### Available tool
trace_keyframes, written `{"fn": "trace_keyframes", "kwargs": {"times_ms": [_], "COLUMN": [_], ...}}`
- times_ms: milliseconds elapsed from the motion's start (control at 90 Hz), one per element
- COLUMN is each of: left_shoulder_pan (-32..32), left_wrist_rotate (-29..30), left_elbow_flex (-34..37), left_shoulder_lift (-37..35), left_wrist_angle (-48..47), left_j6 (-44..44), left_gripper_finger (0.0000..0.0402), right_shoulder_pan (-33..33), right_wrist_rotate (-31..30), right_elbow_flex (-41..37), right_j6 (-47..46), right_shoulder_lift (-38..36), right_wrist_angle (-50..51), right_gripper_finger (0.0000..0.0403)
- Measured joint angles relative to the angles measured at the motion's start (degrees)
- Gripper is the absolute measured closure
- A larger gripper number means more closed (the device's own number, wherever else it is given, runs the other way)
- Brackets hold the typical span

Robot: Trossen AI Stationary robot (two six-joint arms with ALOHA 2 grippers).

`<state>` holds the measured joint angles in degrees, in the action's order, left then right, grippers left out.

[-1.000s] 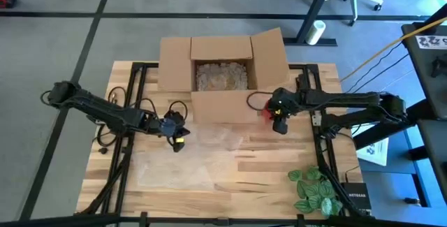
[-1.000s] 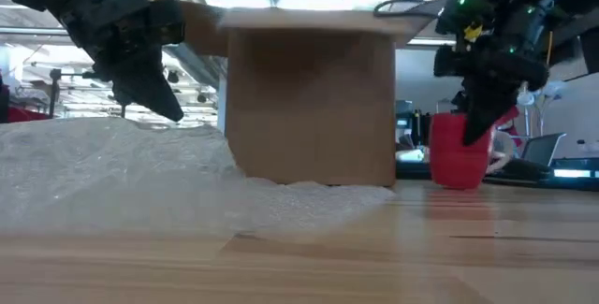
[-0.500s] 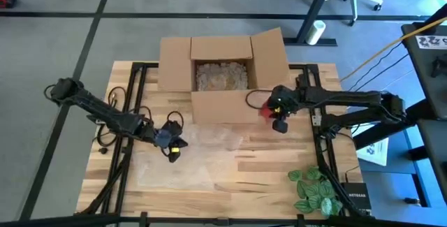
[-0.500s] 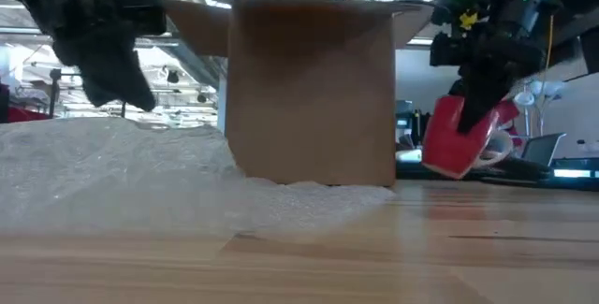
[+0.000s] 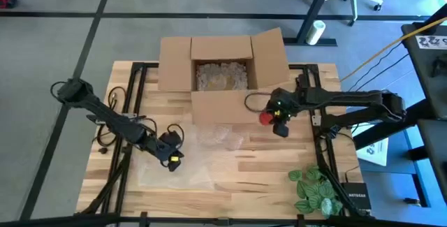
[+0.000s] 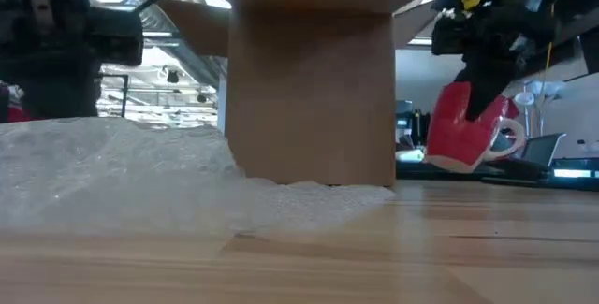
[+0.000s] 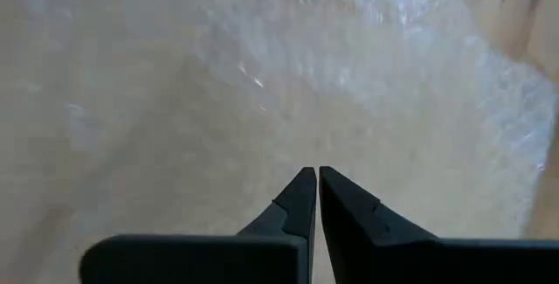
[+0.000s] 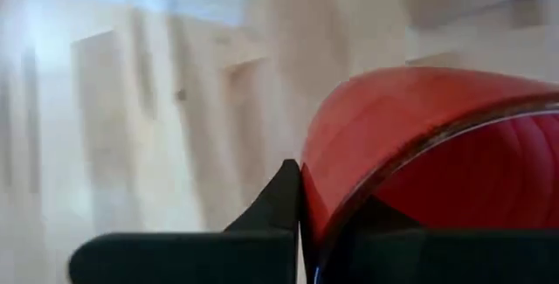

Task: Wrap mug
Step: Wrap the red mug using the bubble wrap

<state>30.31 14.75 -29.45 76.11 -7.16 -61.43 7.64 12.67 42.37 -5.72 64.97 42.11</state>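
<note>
Red mug [image 6: 465, 133] is glossy with a white handle, tilted and lifted off the worktop [image 5: 265, 174], rim clamped by the right tool [image 5: 279, 120] beside the box's right front corner. Open box [image 5: 222, 77] at the back edge holds crumpled paper [image 5: 221, 75]. Left tool [image 5: 172, 156] is clenched empty over bubble wrap [image 5: 185, 158].

The wooden table [image 5: 230, 185] carried an open cardboard box [image 5: 222, 80] at its far edge, flaps spread, with crumpled packing filler [image 5: 221, 75] showing inside. A sheet of clear bubble wrap [image 5: 188, 156] lay flat on the boards in front of the box, reaching toward the left side. A sprig of green artificial leaves [image 5: 316, 188] rested on the near right corner, well apart from the wrap.
</note>
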Motion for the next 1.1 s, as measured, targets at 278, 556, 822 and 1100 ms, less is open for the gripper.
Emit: {"fn": "trace_keyframes", "kwargs": {"times_ms": [278, 556, 822, 1100], "left_shoulder_pan": [-1.4, -8.0, -17.9, -23.1], "left_wrist_rotate": [-0.9, -10.0, -26.9, -23.5], "left_elbow_flex": [0.0, -7.5, -18.9, -23.4], "left_shoulder_lift": [12.4, 28.2, 32.5, 20.1], "left_wrist_angle": [17.2, 36.1, 27.1, -20.0], "left_j6": [2.2, 20.8, 47.6, 50.7], "left_gripper_finger": [0.0402, 0.0402, 0.0402, 0.0402], "right_shoulder_pan": [-12.6, -23.3, -26.1, -26.0], "right_wrist_rotate": [-0.6, -6.7, -12.5, -13.2], "right_elbow_flex": [0.3, 10.1, 17.6, 17.7], "right_j6": [-8.3, -10.9, -12.0, -13.4], "right_shoulder_lift": [-0.7, -2.4, -2.5, -1.9], "right_wrist_angle": [-1.7, 3.2, 7.9, 9.8], "right_gripper_finger": [0.0402, 0.0403, 0.0403, 0.0403]}}
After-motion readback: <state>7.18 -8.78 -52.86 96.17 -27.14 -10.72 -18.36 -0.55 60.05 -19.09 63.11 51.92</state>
